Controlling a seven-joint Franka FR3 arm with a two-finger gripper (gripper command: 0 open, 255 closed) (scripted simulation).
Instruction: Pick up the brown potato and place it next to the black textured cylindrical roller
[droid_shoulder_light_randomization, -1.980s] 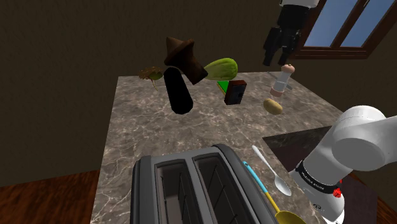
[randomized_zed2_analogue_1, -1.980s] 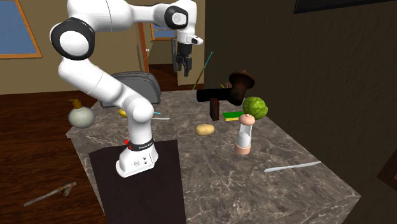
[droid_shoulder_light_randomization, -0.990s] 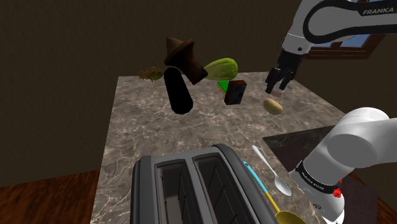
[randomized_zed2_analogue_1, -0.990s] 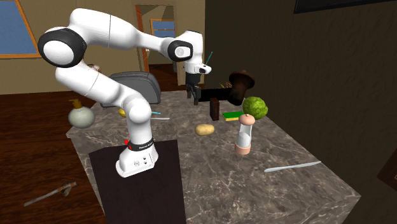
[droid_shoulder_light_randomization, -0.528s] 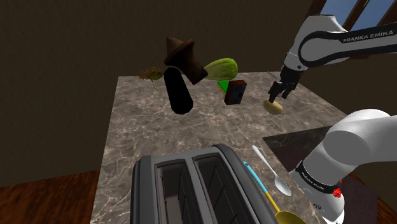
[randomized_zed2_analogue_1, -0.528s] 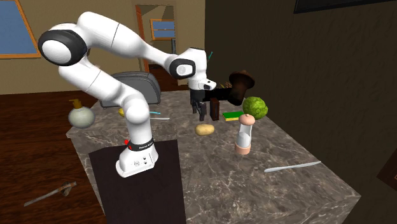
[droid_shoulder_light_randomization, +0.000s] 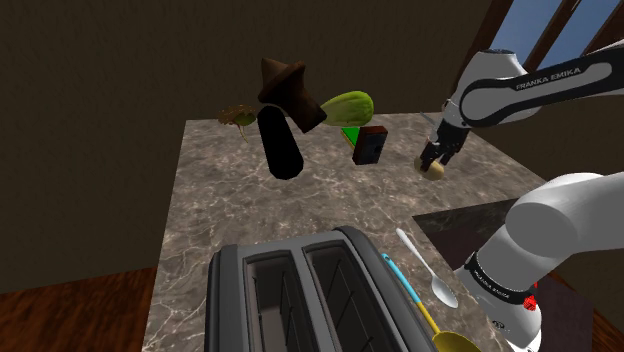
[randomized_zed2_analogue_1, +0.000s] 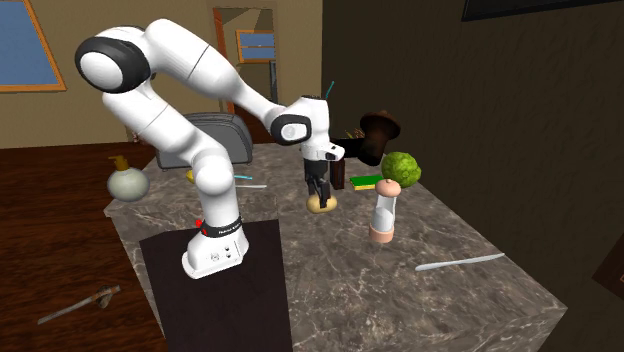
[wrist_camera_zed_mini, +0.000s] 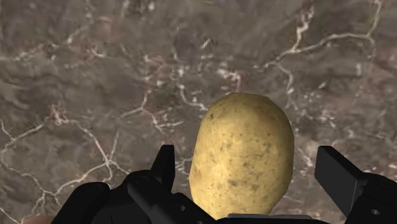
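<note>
Gripper (wrist_camera_zed_mini: 245, 170) open, fingers straddling tan potato (wrist_camera_zed_mini: 242, 153), gaps both sides, no contact. Potato lying on marble countertop (droid_shoulder_light_randomization: 240, 200), at 3 o'clock from black roller (droid_shoulder_light_randomization: 280, 145) in shoulder view, well apart; dark box (droid_shoulder_light_randomization: 369, 146) between.

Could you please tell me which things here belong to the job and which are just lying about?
Job: potato; black roller; gripper, open around the potato.
Lying about: toaster; spoon; grinder; dark box.
</note>
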